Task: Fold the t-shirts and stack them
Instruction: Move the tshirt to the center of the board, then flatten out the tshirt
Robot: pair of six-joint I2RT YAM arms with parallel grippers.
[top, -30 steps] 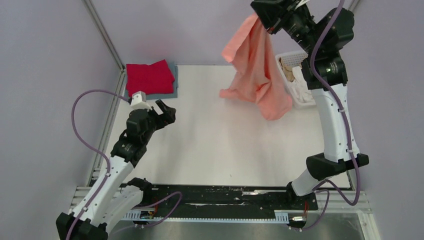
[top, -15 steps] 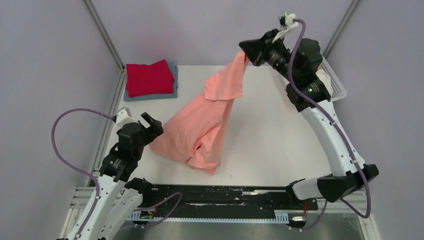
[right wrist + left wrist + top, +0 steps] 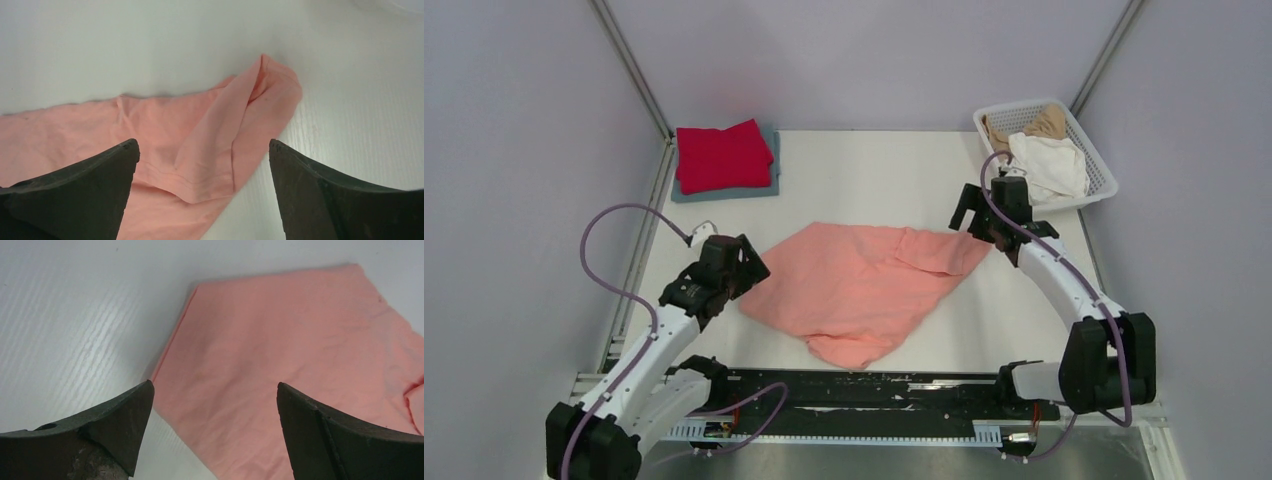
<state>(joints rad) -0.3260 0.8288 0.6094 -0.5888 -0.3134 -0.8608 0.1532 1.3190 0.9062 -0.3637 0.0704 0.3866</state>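
The salmon-pink t-shirt (image 3: 864, 285) lies spread out, loosely creased, in the middle of the table. My left gripper (image 3: 742, 262) hovers open over its left edge; in the left wrist view the pink cloth (image 3: 280, 340) lies below the gripper (image 3: 214, 385), with nothing between the fingers. My right gripper (image 3: 976, 222) stands open at the shirt's right corner. The right wrist view shows a folded-over sleeve or hem (image 3: 200, 120) beneath that gripper (image 3: 203, 142), not gripped. A folded bright red t-shirt (image 3: 722, 155) rests on a grey-blue one (image 3: 771, 172) at the back left.
A white lattice basket (image 3: 1100, 168) stands at the back right corner, holding a white shirt (image 3: 1049, 165) and a tan one (image 3: 1044, 122). Metal frame posts rise at the table's back corners. The black rail with both arm bases runs along the near edge.
The right arm swung down from high up with the pink shirt, laid it across the table and opened its jaws. The left gripper shifted slightly to the shirt's left edge.
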